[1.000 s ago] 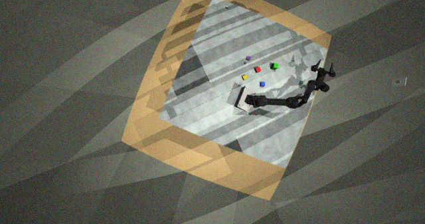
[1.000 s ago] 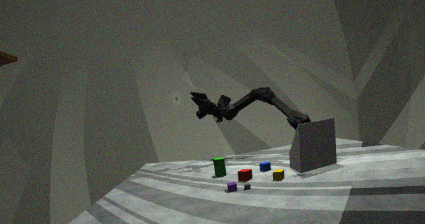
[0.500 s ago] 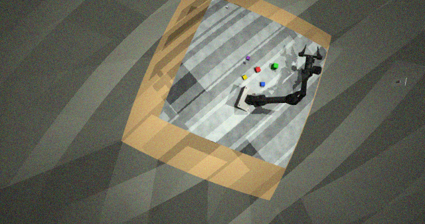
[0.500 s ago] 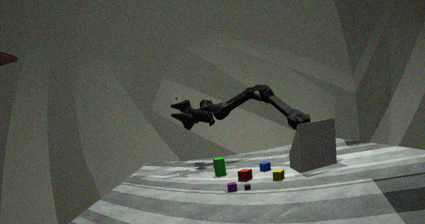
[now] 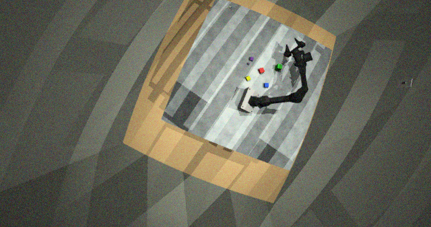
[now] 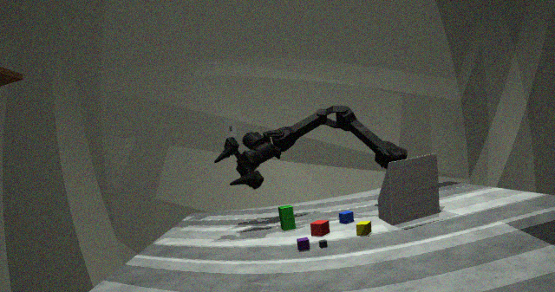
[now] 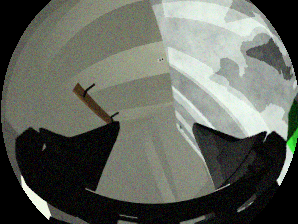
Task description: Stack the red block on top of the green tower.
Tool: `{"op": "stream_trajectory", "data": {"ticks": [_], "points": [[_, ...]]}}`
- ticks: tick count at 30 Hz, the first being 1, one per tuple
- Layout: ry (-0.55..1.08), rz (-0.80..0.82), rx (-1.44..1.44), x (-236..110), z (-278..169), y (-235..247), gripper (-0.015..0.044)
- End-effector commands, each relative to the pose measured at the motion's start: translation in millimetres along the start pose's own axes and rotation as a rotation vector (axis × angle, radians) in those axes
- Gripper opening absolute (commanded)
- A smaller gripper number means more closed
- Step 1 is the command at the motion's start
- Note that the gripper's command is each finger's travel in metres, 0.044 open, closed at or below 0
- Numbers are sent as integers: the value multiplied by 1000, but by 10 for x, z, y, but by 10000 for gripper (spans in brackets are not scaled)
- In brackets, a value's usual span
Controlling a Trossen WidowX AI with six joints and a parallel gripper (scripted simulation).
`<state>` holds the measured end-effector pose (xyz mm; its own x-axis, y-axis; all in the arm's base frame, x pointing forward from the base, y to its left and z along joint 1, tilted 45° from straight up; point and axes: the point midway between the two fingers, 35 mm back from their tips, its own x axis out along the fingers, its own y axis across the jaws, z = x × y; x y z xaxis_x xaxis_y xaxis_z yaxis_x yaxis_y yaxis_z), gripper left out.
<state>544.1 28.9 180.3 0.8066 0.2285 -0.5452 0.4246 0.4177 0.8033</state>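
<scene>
Claw spread wide, aloft — green tower below.

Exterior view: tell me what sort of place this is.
Probably a bench-top block-stacking test setup, not a home or workshop. A lone black arm rises from a grey pedestal on a striped grey table top; only small coloured cubes sit there, among them a green tower and red block.

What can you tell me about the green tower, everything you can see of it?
The green tower is a plain, bright green upright block, taller than it is wide and taller than the cubes around it. It stands straight on the striped grey table, beside the red block, apart from it. Nothing rests on top. The gripper hangs above and off to one side, jaws open, not touching it.
</scene>
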Motion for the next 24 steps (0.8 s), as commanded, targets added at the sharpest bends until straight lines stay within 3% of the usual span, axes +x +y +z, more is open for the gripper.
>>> {"op": "stream_trajectory", "data": {"ticks": [1,12,24], "points": [[46,-275,-291,97,-480,-589,440],[339,-797,-1021,-297,-1251,-1687,440],[900,-1232,-1893,-1119,-1497,-2283,440]]}}
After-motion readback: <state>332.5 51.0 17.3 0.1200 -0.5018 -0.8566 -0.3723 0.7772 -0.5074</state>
